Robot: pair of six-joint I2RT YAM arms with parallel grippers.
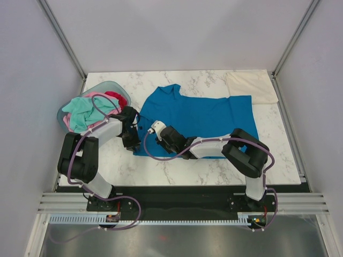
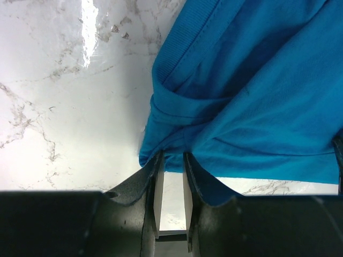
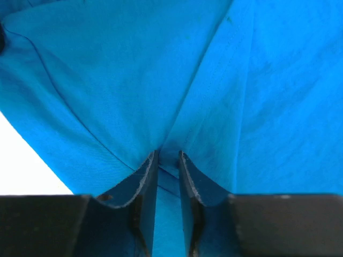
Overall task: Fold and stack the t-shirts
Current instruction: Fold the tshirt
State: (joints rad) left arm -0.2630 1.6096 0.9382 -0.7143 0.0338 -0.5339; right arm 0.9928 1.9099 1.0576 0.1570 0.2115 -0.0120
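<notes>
A bright blue t-shirt [image 1: 209, 120] lies spread on the marble table [image 1: 107, 160], collar toward the back left. My left gripper [image 1: 133, 139] is at the shirt's near left corner. In the left wrist view it [image 2: 171, 158] is part open at the bunched blue hem [image 2: 161, 144]. My right gripper [image 1: 157, 139] sits just to its right, low over the cloth. The right wrist view shows it [image 3: 168, 155] closing on a fold of the blue t-shirt [image 3: 134, 80]. A folded cream t-shirt [image 1: 252, 85] lies at the back right. Mint [image 1: 80, 110], pink [image 1: 95, 96] and red [image 1: 118, 98] t-shirts fill the basket.
The pale blue-grey oval basket [image 1: 99, 85] stands at the back left, close beside my left arm. Grey walls close in the table on three sides. Bare marble [image 2: 64, 107] shows left of the blue hem and along the near edge.
</notes>
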